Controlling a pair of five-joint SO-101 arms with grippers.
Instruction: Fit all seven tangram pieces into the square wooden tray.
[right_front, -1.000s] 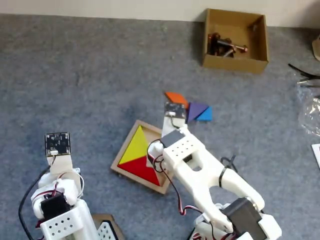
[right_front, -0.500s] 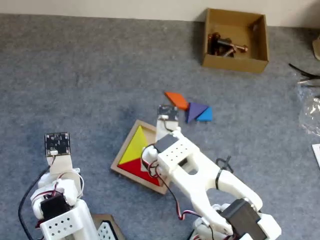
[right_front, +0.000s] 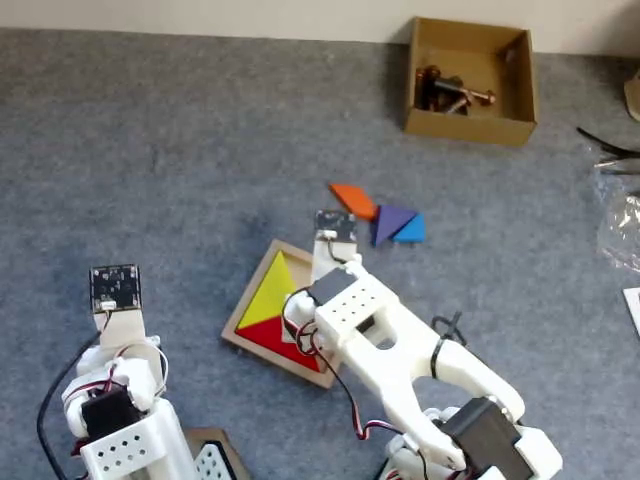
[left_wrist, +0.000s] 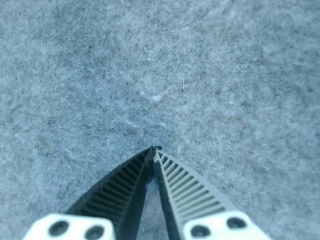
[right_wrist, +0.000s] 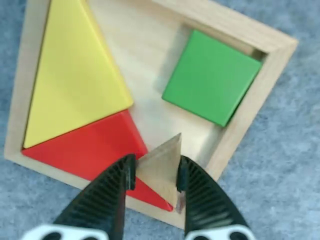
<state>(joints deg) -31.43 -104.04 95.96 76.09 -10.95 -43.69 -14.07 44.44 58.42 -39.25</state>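
One triangle (right_wrist: 161, 161) in right tool (right_wrist: 155, 172), over tray (right_wrist: 225, 19)

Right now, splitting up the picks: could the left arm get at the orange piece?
Doubtful: the left gripper sits far from the orange piece, which lies past the tray.

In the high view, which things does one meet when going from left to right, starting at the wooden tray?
wooden tray → orange piece → purple piece → blue piece → cardboard box
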